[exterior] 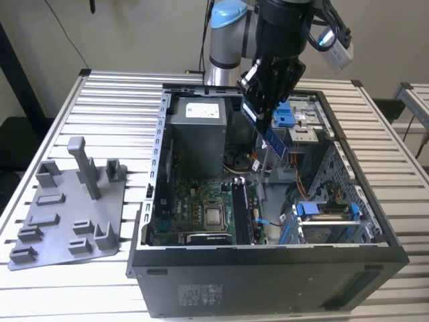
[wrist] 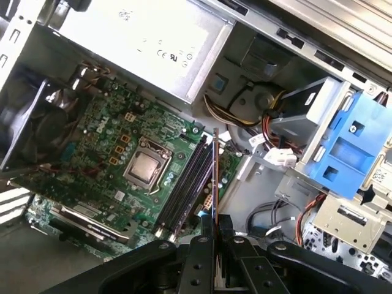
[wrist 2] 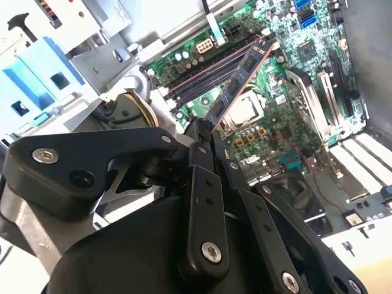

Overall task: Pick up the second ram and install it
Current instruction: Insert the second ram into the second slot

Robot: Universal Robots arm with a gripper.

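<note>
The second ram [exterior: 274,141] is a thin dark stick hanging tilted above the open computer case [exterior: 268,265]. My gripper [exterior: 260,106] is shut on its upper end. In the second wrist view the ram [wrist 2: 237,84] sticks out from between the black fingers [wrist 2: 197,142] and slants over the memory slots [wrist 2: 202,73]. In the first wrist view the ram [wrist: 215,177] shows edge-on, above and beside the long dark slots [wrist: 187,184] on the green motherboard [wrist: 104,135]. The ram is clear of the board.
A grey fixture plate [exterior: 67,215] with upright posts lies on the slatted table at the exterior view's left. Inside the case are a grey power supply [exterior: 196,134], a processor socket [exterior: 214,216], blue drive brackets [exterior: 285,115] and loose cables [wrist: 269,153].
</note>
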